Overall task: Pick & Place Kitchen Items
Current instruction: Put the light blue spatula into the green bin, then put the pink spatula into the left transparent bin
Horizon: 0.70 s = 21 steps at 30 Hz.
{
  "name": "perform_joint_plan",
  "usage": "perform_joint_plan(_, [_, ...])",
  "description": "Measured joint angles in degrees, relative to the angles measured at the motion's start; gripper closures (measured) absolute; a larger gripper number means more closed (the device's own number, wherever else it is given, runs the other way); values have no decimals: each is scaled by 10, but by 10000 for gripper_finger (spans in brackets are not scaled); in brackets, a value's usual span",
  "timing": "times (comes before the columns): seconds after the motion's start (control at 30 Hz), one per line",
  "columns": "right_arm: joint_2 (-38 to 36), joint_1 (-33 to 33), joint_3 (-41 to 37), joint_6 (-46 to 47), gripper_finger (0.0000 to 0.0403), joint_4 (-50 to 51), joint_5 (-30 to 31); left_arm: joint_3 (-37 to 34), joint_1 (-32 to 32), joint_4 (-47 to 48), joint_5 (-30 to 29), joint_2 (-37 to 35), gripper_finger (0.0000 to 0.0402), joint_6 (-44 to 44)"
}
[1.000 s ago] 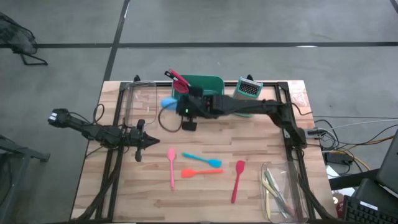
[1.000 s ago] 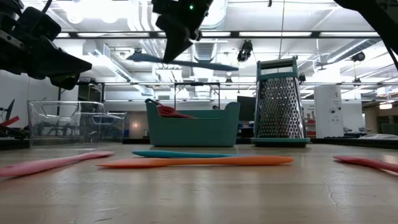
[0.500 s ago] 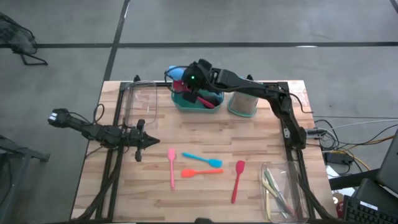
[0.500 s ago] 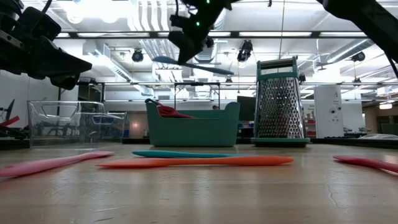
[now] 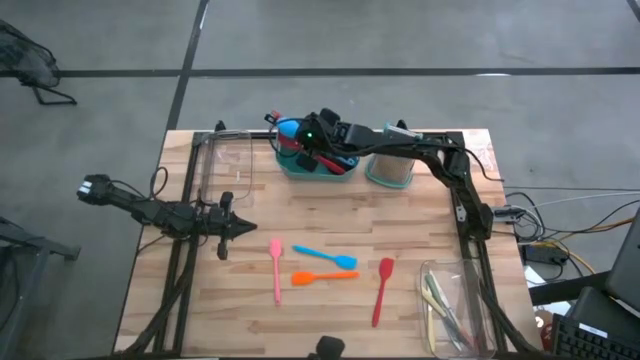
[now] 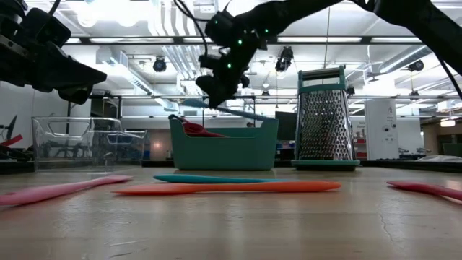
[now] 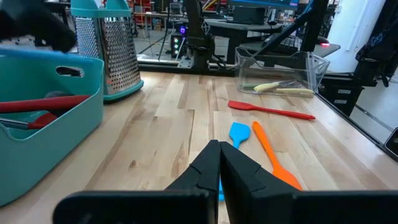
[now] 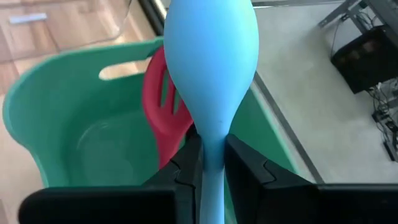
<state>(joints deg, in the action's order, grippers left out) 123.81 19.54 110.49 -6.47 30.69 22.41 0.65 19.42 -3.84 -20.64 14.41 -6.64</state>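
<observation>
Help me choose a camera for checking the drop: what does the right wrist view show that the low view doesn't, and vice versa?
Only the right wrist view: the teal tub's inside, with a red slotted spatula in it, under the blue spoon the right gripper pinches. Only the low view: the grater, the left gripper, the orange utensil on the table. Both: tub, spoon, right gripper.

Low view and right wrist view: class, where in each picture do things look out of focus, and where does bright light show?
Low view: the pink spatula and the nearest part of the wooden table are soft; ceiling lights glare behind the right gripper. Right wrist view: the light blue spoon, held close to the lens, looks soft-edged; the teal plastic tub behind is clearer.
</observation>
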Motion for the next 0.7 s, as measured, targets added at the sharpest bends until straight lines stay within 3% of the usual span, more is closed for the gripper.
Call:
perform_joint_plan(0.17, [0, 1, -45, -7, 352, -27, 0, 0, 0, 0, 0, 0, 390, 0])
perform_joint_plan(0.4, [0, 1, -77, 3, 300, -32, 0, 0, 0, 0, 0, 0, 390, 0])
perform_joint_plan(0.7, [-2, -7, -29, 8, 240, -1, 1, 0, 0, 0, 0, 0, 390, 0])
